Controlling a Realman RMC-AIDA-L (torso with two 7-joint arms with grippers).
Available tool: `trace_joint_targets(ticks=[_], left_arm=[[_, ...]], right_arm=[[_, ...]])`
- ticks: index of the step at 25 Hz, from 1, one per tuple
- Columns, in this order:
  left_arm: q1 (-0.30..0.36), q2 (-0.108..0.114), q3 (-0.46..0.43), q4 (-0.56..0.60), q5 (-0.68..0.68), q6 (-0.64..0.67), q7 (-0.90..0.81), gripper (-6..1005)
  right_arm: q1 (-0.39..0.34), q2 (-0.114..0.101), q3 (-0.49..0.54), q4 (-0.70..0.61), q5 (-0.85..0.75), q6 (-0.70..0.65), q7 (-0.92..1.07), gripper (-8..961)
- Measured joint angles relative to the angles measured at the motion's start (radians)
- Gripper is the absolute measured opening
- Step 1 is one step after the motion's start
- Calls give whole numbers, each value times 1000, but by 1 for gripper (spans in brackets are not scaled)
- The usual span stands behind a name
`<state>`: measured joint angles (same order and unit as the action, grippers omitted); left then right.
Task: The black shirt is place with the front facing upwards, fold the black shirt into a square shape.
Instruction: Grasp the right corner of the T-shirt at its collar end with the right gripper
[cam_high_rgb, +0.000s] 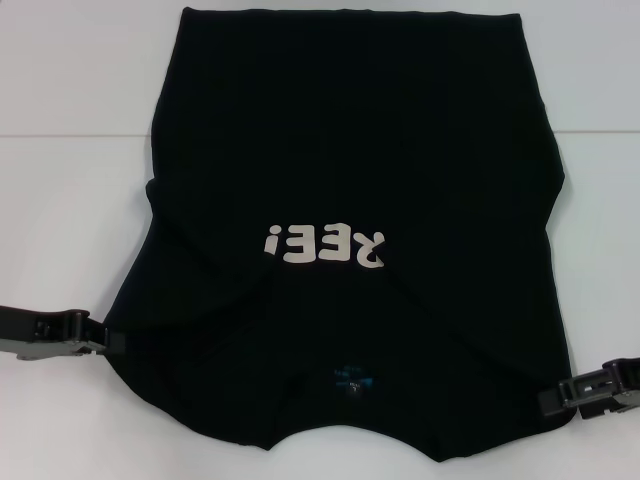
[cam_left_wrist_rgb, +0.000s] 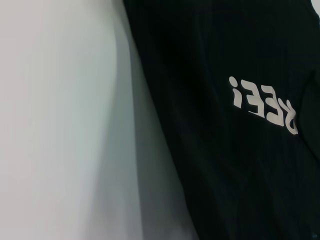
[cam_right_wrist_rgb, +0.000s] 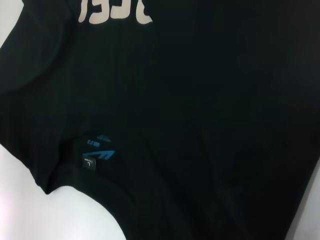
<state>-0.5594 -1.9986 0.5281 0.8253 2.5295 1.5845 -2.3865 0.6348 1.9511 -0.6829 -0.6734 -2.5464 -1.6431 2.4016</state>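
The black shirt (cam_high_rgb: 360, 170) lies spread on the white table, far bigger than either gripper. Its off-white lettering (cam_high_rgb: 325, 245) reads upside down from the head view, and the small blue neck label (cam_high_rgb: 354, 381) sits near the edge closest to me. Both side parts look folded inward, with creases running toward the lettering. My left gripper (cam_high_rgb: 108, 342) rests low at the shirt's near left edge, touching the cloth. At the near right corner my right gripper (cam_high_rgb: 552, 398) meets the cloth edge. The wrist views show the lettering (cam_left_wrist_rgb: 262, 105) and the label (cam_right_wrist_rgb: 97, 152).
The white table (cam_high_rgb: 70, 200) extends bare on both sides of the shirt and beyond its far hem. A faint seam line crosses the table behind the shirt's middle. No other objects are in view.
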Motion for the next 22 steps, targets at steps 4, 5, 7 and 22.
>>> trace_joint_targets(ticks=[4,5,7,22], left_arm=[[0,0,0,0,0,0,1,52],[0,0,0,0,0,0,1,52],[0,0,0,0,0,0,1,52],[6,-2,0,0,-1,-1,3,52]], right_arm=[[0,1,-1,0,0,6,1,888],[0,1,-1,0,0,7,1,888],[2,2,-2,0,0,8,2,887],[8,2,-18,12,0,22,8,878]])
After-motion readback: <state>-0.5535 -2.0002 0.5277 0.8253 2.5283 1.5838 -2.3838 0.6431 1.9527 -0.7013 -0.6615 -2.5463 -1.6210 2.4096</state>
